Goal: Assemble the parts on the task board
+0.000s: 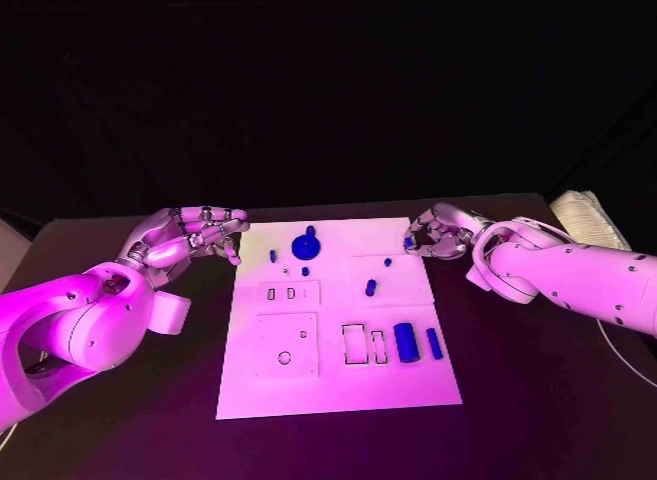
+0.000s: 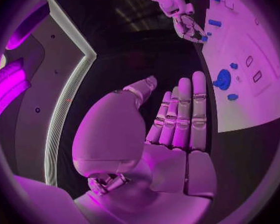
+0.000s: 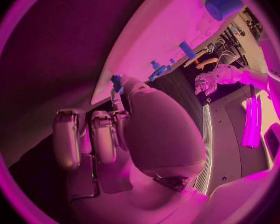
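Parts (image 1: 405,342) lie on the task board (image 1: 328,390), mid-table (image 1: 544,420).

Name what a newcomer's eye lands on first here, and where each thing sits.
The white task board lies mid-table, with a round blue part near its far edge and a blue cylinder toward its right side. The left hand and right hand flank the board's far corners.
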{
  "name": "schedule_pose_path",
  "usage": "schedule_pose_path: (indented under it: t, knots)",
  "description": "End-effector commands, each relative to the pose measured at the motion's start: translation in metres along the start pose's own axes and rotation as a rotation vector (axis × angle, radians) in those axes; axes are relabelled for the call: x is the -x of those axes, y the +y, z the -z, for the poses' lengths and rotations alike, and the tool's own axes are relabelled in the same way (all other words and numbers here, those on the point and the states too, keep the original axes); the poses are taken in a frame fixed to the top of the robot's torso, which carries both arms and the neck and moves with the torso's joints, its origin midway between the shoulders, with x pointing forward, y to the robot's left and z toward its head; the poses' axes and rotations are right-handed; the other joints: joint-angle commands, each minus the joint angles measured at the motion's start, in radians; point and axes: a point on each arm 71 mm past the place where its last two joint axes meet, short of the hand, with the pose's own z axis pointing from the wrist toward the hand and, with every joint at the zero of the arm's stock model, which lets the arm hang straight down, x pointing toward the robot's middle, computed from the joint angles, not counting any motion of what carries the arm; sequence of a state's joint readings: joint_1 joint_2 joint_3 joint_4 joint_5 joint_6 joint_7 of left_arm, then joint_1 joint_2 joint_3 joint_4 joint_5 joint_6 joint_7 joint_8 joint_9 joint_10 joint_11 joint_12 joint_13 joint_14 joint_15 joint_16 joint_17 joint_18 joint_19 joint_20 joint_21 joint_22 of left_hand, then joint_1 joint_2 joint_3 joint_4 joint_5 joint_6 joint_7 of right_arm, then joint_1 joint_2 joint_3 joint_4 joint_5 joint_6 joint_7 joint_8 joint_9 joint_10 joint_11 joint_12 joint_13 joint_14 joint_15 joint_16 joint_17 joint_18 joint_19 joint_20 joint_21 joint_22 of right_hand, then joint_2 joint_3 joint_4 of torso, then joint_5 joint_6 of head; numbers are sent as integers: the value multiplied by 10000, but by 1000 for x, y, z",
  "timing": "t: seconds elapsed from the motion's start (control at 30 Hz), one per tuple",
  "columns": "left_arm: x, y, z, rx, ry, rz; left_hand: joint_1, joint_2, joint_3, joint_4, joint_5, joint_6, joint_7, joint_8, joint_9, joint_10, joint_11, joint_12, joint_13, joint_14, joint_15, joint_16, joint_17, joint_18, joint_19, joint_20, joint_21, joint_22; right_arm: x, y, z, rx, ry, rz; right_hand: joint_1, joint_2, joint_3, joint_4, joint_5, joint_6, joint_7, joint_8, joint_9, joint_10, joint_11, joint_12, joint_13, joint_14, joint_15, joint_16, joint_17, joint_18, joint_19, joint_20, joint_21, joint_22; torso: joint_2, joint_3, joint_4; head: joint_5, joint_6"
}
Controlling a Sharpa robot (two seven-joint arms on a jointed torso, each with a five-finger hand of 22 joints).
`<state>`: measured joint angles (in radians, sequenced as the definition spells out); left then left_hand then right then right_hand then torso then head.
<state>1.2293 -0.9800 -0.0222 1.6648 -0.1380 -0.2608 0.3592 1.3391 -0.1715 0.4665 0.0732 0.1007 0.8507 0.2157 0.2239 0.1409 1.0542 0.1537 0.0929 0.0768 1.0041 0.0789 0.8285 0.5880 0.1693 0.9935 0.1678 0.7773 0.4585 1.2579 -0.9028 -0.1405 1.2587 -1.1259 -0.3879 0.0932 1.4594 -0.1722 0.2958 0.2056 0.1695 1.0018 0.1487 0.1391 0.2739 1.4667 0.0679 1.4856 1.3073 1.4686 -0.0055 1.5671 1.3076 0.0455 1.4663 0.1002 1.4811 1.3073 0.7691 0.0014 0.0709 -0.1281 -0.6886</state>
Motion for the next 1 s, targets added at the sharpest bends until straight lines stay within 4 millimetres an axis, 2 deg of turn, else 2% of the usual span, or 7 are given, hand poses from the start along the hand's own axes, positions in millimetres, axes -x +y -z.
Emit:
schedule_pose_path:
  t: [0.03, 0.6, 0.87, 1.0]
  knots:
    - [-2, -1, 0, -35, 198, 98, 85, -15, 19, 13, -34, -54, 18, -23, 17, -86, -10, 69, 14, -88, -11, 25, -12, 135, -50, -10, 42, 11, -1, 0, -1, -42, -21, 34, -10, 84, 71, 18, -49, 96, -26, 62, -13, 438, -53, 70, 1985, 1022, -62, 37, 2632, -207, 625, -84, 59, 1836, 4, -2, 2, 12, -14]
    - [-2, 0, 0, -10, 207, 101, 52, -3, 17, 50, -36, -67, 25, -29, 16, -103, -4, 69, 11, -93, -3, 26, -22, 134, -68, -4, 50, 15, 0, 7, -5, 42, -678, 72, -280, 78, 389, 57, -139, 609, -274, 495, 91, 515, -261, 147, 2054, 1022, -245, 37, 2632, -228, 668, -240, 129, 1914, -5, -3, 0, -10, -16]
    - [-2, 0, -1, -7, 203, 100, 52, -3, 17, 50, -36, -67, 25, -29, 16, -103, -4, 69, 11, -93, -3, 26, -22, 134, -68, -4, 50, 15, 5, 14, -2, 284, -1707, 48, -340, 59, 438, 59, -134, 620, -311, 559, 104, 570, -301, 214, 2110, 1022, -275, 37, 2632, -259, 723, -274, 235, 2016, -12, -3, -8, 5, -64]
    - [-2, 0, -1, -6, 205, 100, 52, -3, 17, 50, -36, -67, 25, -29, 16, -103, -4, 69, 11, -93, -3, 26, -22, 134, -68, -4, 50, 15, 6, 21, 0, 341, -2094, -77, -357, 71, 466, 61, -95, 624, -315, 579, 107, 572, -308, 215, 2111, 1022, -281, 37, 2632, -262, 728, -283, 243, 2024, -15, -3, -21, 40, -45]
